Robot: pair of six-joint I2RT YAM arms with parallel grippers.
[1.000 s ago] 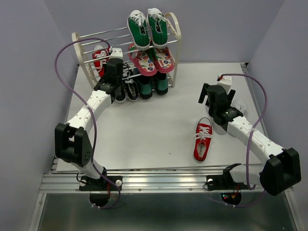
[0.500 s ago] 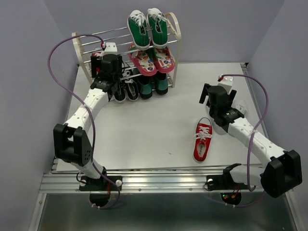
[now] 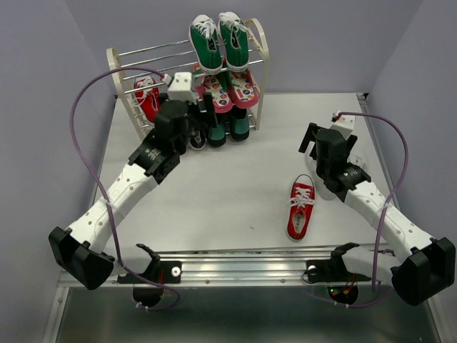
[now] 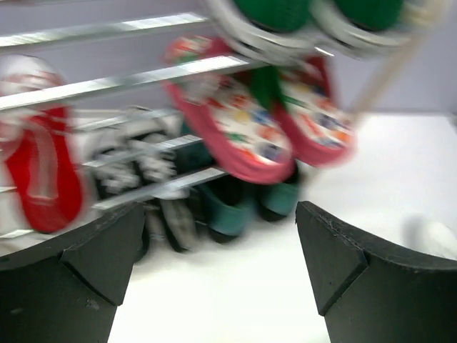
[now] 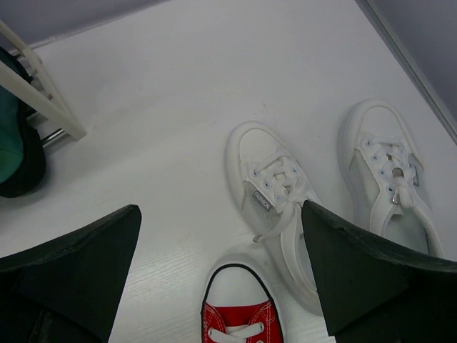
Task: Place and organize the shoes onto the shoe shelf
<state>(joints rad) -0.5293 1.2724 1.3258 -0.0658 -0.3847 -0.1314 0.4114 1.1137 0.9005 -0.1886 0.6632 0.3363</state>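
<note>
One red shoe (image 3: 146, 100) lies on the left of the shoe shelf (image 3: 114, 64), on a middle tier; the left wrist view shows it blurred (image 4: 43, 171) behind the rods (image 4: 107, 32). My left gripper (image 3: 203, 113) (image 4: 218, 214) hangs open and empty just in front of the shelf. Black sneakers (image 4: 143, 171) stand on the bottom tier. The other red shoe (image 3: 300, 207) (image 5: 239, 318) lies on the table at the right. Two white shoes (image 5: 275, 193) (image 5: 389, 179) lie beyond it, under my open, empty right gripper (image 3: 318, 146) (image 5: 220, 214).
Green sneakers (image 3: 218, 39) sit on the shelf's top tier, pink patterned sandals (image 3: 228, 89) on the tier below, and dark teal shoes (image 3: 228, 128) at the bottom right. A purple cable (image 3: 86, 107) loops from the left arm. Grey walls close in both sides.
My left gripper has opened, leaving the red shoe on the shelf, and has drawn back to the right, away from the rods. The right arm has shifted only slightly.
</note>
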